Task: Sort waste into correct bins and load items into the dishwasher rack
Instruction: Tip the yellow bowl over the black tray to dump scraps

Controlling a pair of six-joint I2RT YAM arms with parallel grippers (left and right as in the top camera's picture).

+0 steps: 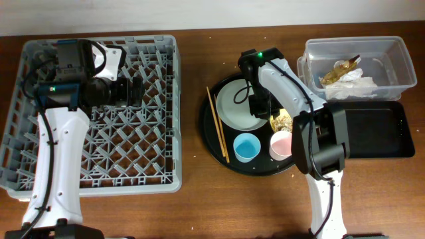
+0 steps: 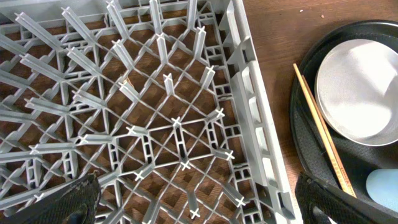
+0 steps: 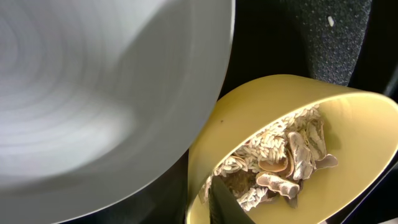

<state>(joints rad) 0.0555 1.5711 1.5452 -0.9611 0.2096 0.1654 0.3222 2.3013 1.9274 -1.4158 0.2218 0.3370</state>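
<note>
My right gripper (image 1: 269, 114) is part open around the rim of the small yellow bowl (image 3: 348, 143), one finger inside it (image 3: 206, 200). The bowl is tilted and holds beige food scraps (image 3: 280, 155). It sits on the round black tray beside the pale plate (image 1: 232, 103) (image 3: 93, 81). The chopsticks (image 1: 218, 123), the blue cup (image 1: 246, 147) and the pink cup (image 1: 281, 144) lie on the same tray. My left gripper (image 1: 136, 91) (image 2: 199, 205) is open and empty over the right side of the grey dishwasher rack (image 1: 153, 133) (image 2: 174, 124).
The clear tub (image 1: 352, 43) at the back right holds a golden wrapper (image 1: 339, 66) and white tissues (image 1: 355, 85). The shallow black rectangular tray (image 1: 378, 129) lies in front of it. The round black tray (image 1: 212, 143) stands between rack and bins.
</note>
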